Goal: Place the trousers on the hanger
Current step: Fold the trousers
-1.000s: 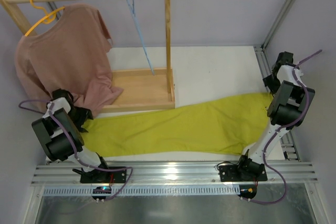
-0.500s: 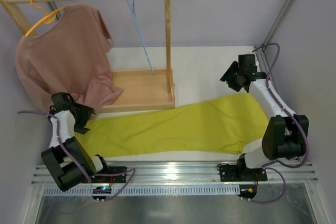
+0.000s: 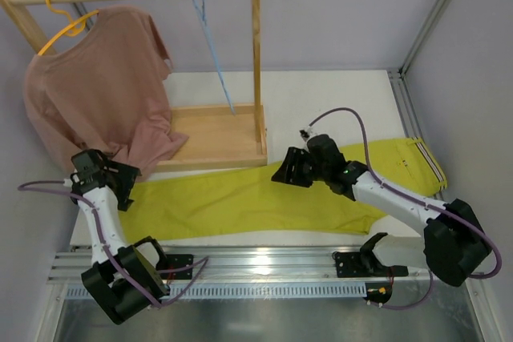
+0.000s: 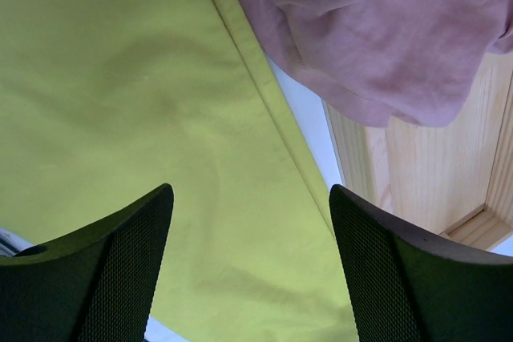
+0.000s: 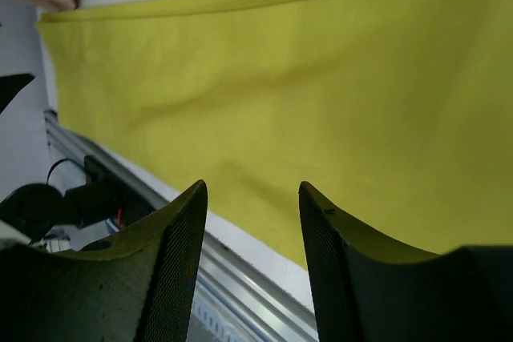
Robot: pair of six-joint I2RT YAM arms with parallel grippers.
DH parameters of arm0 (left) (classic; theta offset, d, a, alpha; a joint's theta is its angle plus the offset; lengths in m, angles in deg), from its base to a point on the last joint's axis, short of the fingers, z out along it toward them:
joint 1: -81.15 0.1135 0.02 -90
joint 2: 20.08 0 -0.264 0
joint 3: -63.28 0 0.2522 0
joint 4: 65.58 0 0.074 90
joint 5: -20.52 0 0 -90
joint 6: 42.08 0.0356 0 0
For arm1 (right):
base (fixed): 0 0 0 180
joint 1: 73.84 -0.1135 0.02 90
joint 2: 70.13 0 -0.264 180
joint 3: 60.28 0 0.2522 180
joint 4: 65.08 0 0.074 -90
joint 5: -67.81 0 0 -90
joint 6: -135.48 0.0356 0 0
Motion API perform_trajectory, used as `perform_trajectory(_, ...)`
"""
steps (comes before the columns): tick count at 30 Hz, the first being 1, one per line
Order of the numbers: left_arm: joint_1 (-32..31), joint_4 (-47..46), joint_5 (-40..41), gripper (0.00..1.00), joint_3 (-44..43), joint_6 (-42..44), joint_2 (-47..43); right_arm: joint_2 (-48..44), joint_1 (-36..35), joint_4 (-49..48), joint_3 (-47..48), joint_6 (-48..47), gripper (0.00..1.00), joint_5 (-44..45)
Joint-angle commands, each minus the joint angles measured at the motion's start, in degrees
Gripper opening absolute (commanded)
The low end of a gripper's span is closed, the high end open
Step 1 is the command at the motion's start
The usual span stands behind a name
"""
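Observation:
The yellow-green trousers (image 3: 232,198) lie flat across the table, with the striped waistband (image 3: 429,164) at the right end. The thin light-blue hanger (image 3: 212,42) hangs bare from the wooden rail. My left gripper (image 3: 127,180) hovers open over the trousers' left end; in the left wrist view its fingers (image 4: 120,262) frame yellow cloth (image 4: 120,78) with nothing between them. My right gripper (image 3: 284,172) is open above the trousers' middle, pointing left. In the right wrist view the cloth (image 5: 280,78) lies beyond its empty fingers (image 5: 172,262).
A dusty-pink T-shirt (image 3: 96,90) hangs on a yellow hanger (image 3: 62,7) at the left of the wooden rack (image 3: 256,54). Its hem drapes onto the rack's wooden base (image 3: 216,138), close to my left gripper. An aluminium rail (image 3: 264,266) runs along the near edge.
My right arm has swung from the far right edge leftward to over the trousers' middle, and the striped waistband now shows. My left arm has straightened, its gripper staying near the trousers' left end.

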Motion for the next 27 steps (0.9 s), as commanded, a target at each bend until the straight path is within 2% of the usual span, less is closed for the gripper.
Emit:
perform_trajectory(1,1.15,3.82,-1.62,0.79,-1.37,0.79,-0.92,0.37,-6.51,-14.18,-0.28,3.06,0.52,-5.08)
perform_trajectory(6,2.81,6.47,-4.87,0.81,-1.46,-3.33,1.63,9.42,-9.68,-21.23,0.42,5.53,0.52,-2.02)
perform_trajectory(11,3.95,5.85,-6.38,0.92,-0.14,-4.13,0.05,19.71,-7.05,-16.43,3.14,6.67,0.52,4.04)
perform_trajectory(12,4.31,6.11,-5.68,0.99,-0.32,-4.22,-0.47,20.5,-6.61,-15.71,3.06,8.5,0.52,5.18)
perform_trajectory(13,4.75,6.29,-5.58,1.0,-0.32,-4.13,-1.26,21.73,-6.35,-15.1,2.88,9.56,0.52,6.32)
perform_trajectory(20,7.21,10.25,-1.02,1.0,-0.14,-9.48,1.18,24.2,-0.46,-13.59,-1.85,19.24,0.52,11.6)
perform_trajectory(24,9.23,12.34,2.93,0.99,-1.28,-9.66,3.99,21.4,3.93,-15.88,-5.2,20.56,0.52,11.08)
perform_trajectory(27,13.09,13.5,4.44,0.99,-1.37,-10.02,4.88,18.94,4.64,-16.15,-6.08,20.04,0.52,10.91)
